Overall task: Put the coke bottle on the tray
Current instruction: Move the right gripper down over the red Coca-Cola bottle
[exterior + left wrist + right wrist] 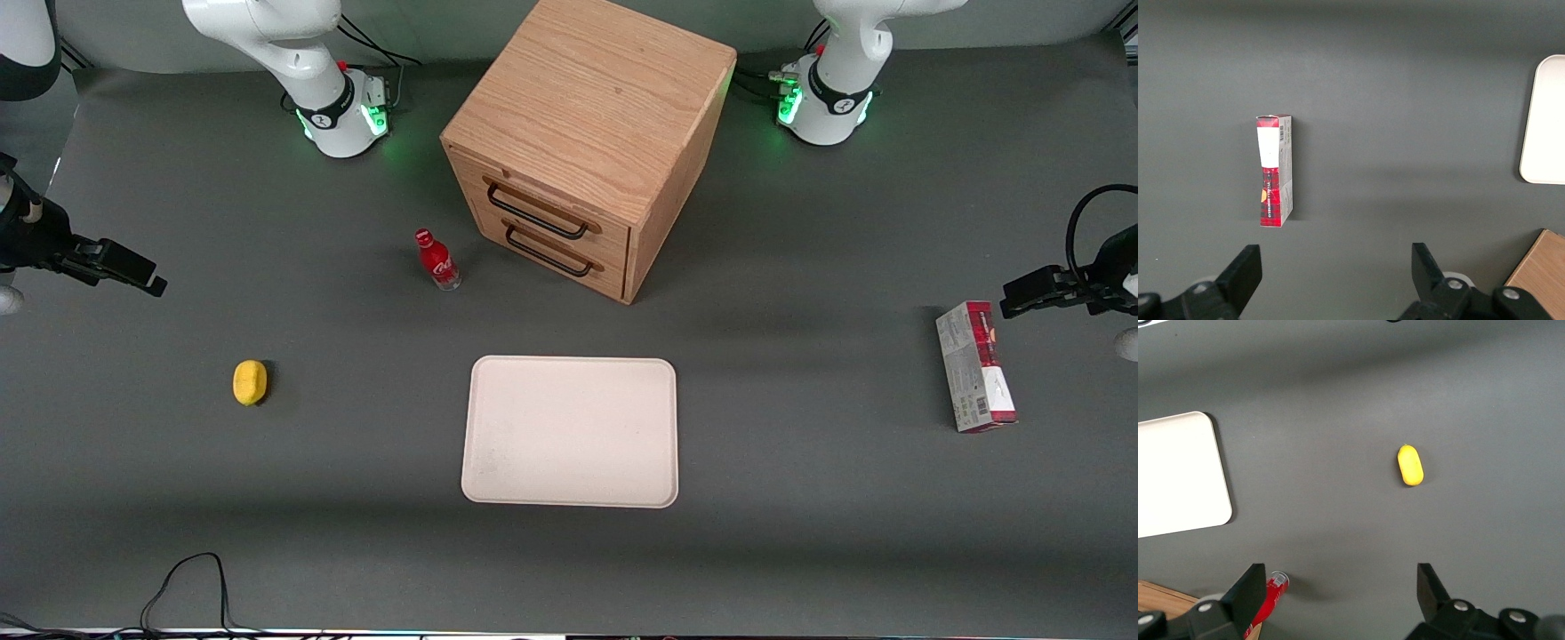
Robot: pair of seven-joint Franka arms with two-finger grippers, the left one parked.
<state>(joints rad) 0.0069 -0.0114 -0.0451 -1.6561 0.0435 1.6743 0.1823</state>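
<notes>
Front view | gripper (133, 271) raised, fingers (1248, 593) apart | working arm's end

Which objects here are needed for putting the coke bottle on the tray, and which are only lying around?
Needed:
coke bottle, upright in front of the drawer cabinet
tray, nothing on it
gripper, fingers open, above the table at the working arm's end

Lying around:
drawer cabinet
yellow lemon-like object
red-and-grey carton
</notes>
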